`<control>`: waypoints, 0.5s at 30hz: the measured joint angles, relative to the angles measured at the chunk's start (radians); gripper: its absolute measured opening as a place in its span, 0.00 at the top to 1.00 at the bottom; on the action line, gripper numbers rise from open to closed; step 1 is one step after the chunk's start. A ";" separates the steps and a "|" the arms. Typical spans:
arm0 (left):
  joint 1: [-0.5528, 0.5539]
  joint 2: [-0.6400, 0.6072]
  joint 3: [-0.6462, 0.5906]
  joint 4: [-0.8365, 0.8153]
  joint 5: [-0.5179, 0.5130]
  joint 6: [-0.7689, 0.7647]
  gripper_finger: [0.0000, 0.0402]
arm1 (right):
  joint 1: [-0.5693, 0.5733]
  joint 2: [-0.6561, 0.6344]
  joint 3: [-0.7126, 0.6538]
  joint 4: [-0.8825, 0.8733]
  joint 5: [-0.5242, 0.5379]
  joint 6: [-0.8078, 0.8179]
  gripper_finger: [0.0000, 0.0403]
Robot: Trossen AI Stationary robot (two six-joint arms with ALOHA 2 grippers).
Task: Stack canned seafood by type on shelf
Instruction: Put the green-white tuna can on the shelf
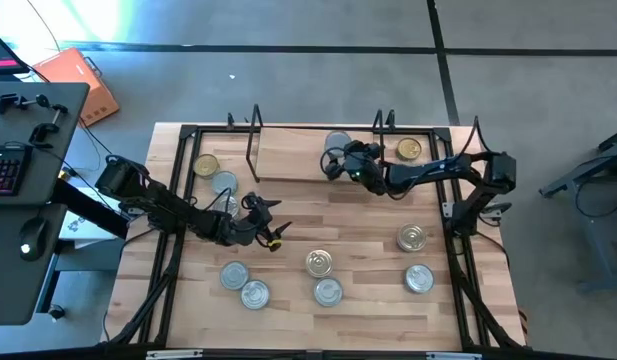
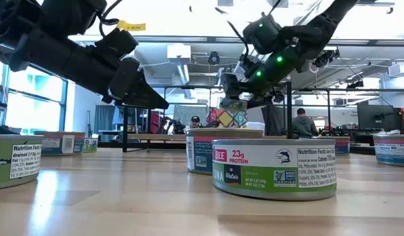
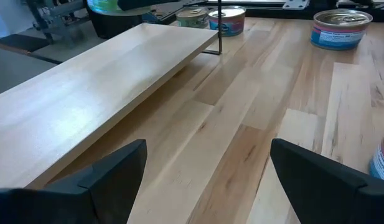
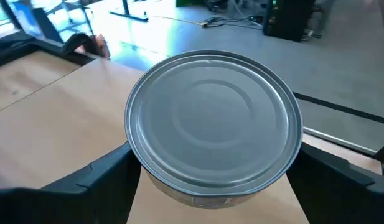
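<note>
Holding a silver-topped tin (image 4: 213,127) over the shelf (image 1: 288,152) — the right gripper (image 1: 337,160) is clamping it between its fingers at the board's back edge.

The left gripper (image 1: 271,222) is hovering above the table (image 1: 368,215) just in front of the shelf, its fingers (image 3: 111,174) standing apart with nothing between them. A gold-topped tin (image 1: 409,150) is sitting on the table just past the shelf's right end — other tins (image 1: 321,263) are lying scattered across the table, well apart from the board.
</note>
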 joint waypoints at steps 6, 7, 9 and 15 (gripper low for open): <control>0.001 0.000 0.000 0.000 -0.001 0.000 0.17 | -0.007 0.074 0.131 -0.047 -0.005 -0.029 0.15; 0.001 0.000 0.000 0.000 -0.001 0.000 0.17 | -0.007 0.088 0.159 -0.072 -0.005 -0.031 0.15; 0.001 0.000 0.000 0.000 -0.001 0.000 0.17 | -0.011 0.120 0.214 -0.128 -0.006 -0.027 0.15; 0.001 0.000 0.000 0.000 -0.003 0.001 0.17 | -0.008 0.199 0.301 -0.192 0.022 0.016 0.15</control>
